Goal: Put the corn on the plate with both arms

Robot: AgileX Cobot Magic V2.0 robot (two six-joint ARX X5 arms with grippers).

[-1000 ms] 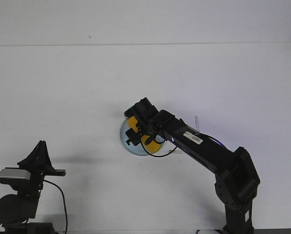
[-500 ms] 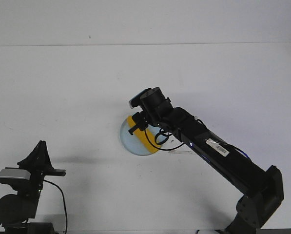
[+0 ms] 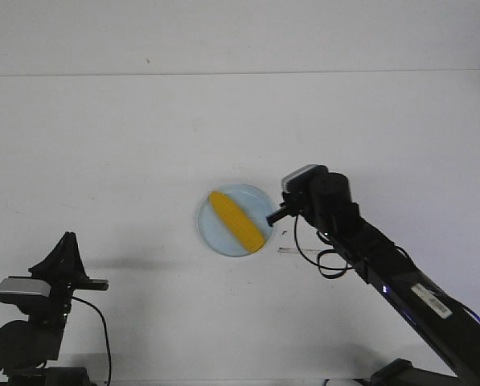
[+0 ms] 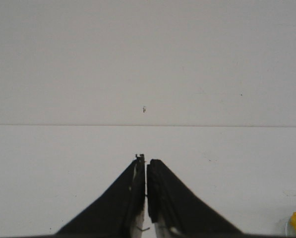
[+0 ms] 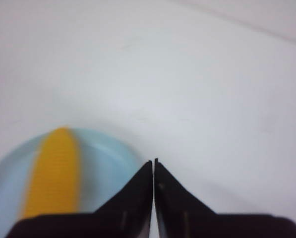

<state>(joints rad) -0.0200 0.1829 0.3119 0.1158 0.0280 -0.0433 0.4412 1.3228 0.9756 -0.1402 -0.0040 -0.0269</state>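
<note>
front view: corn (image 3: 235, 222) lies flat on the pale blue plate (image 3: 215, 235), running diagonally, tapered end toward the far left rim, thicker end toward the near right rim. whole cob sits inside the rim, nothing overhangs, so it rests by its own weight and needs no support. judged from this, the placing step reads as done.

right gripper (image 3: 275, 215) sits just beside the plate's right edge, apart from the corn, tips aimed toward the plate. right wrist view: right gripper's (image 5: 153, 163) two black fingers meet in a thin seam, clenched on nothing; the corn (image 5: 53, 171) and plate (image 5: 105, 163) show off to one side of the tips, blurred. a pinched-together, empty gripper off the rim fits an arm clear of the load, not one holding it.

left gripper (image 3: 65, 245) is parked at the near left of the white table (image 3: 103, 137), well apart from the plate. left wrist view: left gripper's (image 4: 146, 161) fingers are pressed together too, empty, only bare table ahead; a sliver of yellow shows at the frame corner, probably the corn, too small to be sure. parked raised and clear, it cannot knock the plate.

risk, as a judgement: right tips are near the rim; a sideways sweep could nudge the light plate.
</note>
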